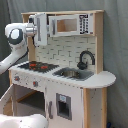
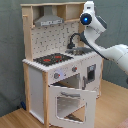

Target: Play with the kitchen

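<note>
- The kitchen [image 1: 60, 75] fills the first exterior view, standing upright on the floor, with the red-ringed hob [image 1: 37, 65] toward the first exterior view's left and the sink [image 1: 72, 74] and black faucet [image 1: 85, 59] toward its right. The arm [image 1: 17, 42] rises at the hob end, its wrist level with the top shelf; whether its pincer is apart or together I cannot tell.
- In the second exterior view the oven door [image 2: 70, 102] hangs open and tipped forward under the knobs [image 2: 65, 73]. The arm's wrist [image 2: 90, 17] is up by the cabinet's top corner above the faucet, so hob, knobs and door all lie below it; the next move probably stays up at the microwave door.
</note>
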Tool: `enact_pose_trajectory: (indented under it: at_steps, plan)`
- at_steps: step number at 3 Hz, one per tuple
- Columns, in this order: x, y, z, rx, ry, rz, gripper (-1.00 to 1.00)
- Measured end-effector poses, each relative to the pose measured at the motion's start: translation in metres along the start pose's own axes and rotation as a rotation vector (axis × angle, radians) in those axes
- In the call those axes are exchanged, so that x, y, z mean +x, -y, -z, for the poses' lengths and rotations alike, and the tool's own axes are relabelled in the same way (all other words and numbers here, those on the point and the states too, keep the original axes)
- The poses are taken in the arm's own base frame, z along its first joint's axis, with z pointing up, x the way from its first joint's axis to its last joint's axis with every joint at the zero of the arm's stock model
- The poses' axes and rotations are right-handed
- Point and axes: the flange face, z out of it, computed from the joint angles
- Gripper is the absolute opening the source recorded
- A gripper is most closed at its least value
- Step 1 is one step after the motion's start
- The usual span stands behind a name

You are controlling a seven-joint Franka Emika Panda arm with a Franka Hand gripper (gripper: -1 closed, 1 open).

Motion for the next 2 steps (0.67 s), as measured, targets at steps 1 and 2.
enact_pose_trajectory:
  at_steps: [1,2]
  plan:
    - [-0.0121,-0.0074,-0.0074,0.022,-0.018,0.016,-1.00]
    - [-0.0148,-0.0151,-0.0042,0.040,-0.082,0.015,-1.00]
